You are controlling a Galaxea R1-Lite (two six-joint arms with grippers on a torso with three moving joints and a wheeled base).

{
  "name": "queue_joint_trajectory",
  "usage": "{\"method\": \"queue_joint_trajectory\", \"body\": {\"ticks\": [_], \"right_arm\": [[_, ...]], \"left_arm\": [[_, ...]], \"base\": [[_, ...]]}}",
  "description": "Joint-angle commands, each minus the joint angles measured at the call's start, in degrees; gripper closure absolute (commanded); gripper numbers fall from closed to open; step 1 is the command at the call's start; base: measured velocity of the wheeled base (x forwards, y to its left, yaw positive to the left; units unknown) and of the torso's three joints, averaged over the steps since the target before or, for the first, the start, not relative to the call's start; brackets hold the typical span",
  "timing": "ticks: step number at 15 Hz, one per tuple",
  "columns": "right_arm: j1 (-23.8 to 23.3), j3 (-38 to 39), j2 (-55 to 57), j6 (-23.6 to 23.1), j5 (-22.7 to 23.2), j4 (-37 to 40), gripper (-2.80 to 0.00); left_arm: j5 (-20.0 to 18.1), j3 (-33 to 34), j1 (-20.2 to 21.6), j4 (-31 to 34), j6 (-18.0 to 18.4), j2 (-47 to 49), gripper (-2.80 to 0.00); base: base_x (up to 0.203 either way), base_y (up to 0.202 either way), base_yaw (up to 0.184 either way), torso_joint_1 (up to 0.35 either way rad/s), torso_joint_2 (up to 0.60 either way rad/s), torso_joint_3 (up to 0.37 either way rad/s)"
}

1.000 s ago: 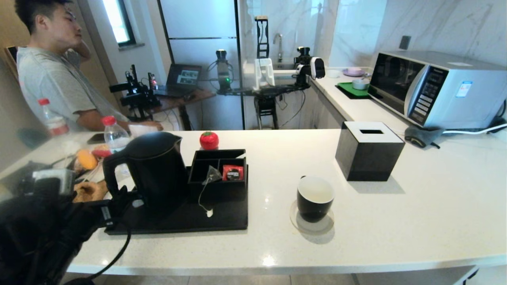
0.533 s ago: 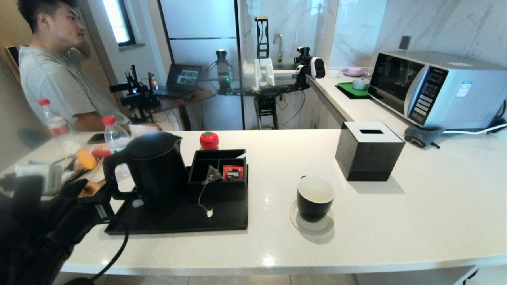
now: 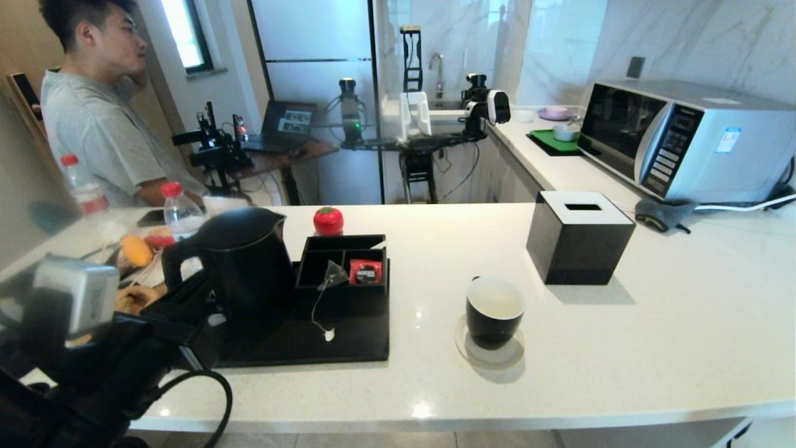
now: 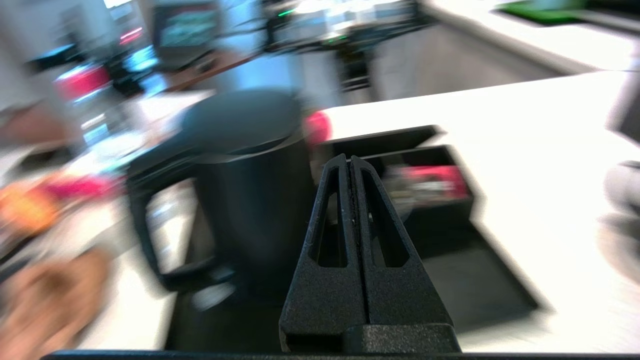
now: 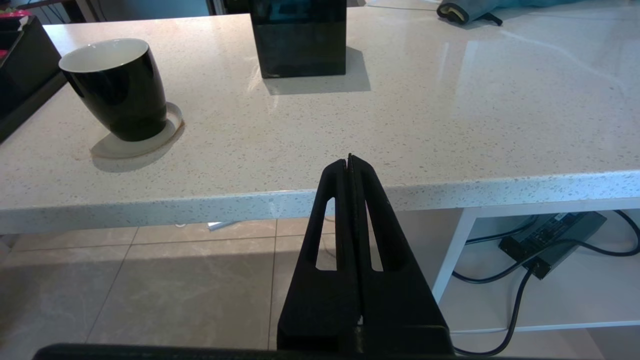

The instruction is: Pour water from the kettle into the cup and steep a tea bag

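The black kettle [image 3: 242,261] stands at the left end of a black tray [image 3: 348,348], handle toward my left arm. My left gripper [image 3: 194,291] is shut and empty, low beside the handle's foot; in the left wrist view its fingers [image 4: 345,200] point at the kettle [image 4: 245,170]. The tea bag [image 3: 334,274] leans on the tray's compartment box, its string hanging to a white tag. The black cup [image 3: 495,311], white inside, sits on a coaster to the right of the tray. My right gripper [image 5: 350,159] is shut and empty in front of the counter's front edge, with the cup [image 5: 117,90] off to one side.
A black tissue box [image 3: 578,236] stands behind the cup and a microwave [image 3: 684,137] at the far right. A red sachet [image 3: 365,272] lies in the compartment box and a red tomato-shaped object [image 3: 328,220] behind it. A red-capped bottle [image 3: 180,211], food and a person [image 3: 93,124] are at the far left.
My left arm drew back to the left, then swung right again, bringing the shut gripper close to the kettle's handle. The person shifted slightly. Kettle, cup and tea bag have not moved.
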Motion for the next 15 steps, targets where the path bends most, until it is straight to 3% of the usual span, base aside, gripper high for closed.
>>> {"method": "queue_joint_trajectory", "body": {"ticks": [1,3,5,10,15], "right_arm": [[0.01,0.0,0.0,0.01,-0.01,0.02,0.0],[0.04,0.0,0.0,0.01,-0.02,0.02,0.0],[0.04,0.0,0.0,0.01,-0.01,0.02,0.0],[0.04,0.0,0.0,0.01,-0.1,0.02,0.0],[0.04,0.0,0.0,0.01,-0.1,0.02,0.0]], "left_arm": [[0.14,-0.58,-4.51,-1.73,0.36,-0.93,0.0],[0.15,-5.11,-6.42,4.94,0.59,-1.28,0.0],[0.15,-11.67,-6.62,16.4,0.62,-2.36,0.0],[-0.24,-33.73,-5.94,58.36,-0.01,-4.36,0.0],[-4.85,-51.96,-3.88,80.82,-1.15,4.9,0.0]], "base": [[0.0,0.0,0.0,0.0,0.0,0.0],[0.0,0.0,0.0,0.0,0.0,0.0],[0.0,0.0,0.0,0.0,0.0,0.0],[0.0,0.0,0.0,0.0,0.0,0.0],[0.0,0.0,0.0,0.0,0.0,0.0]]}}
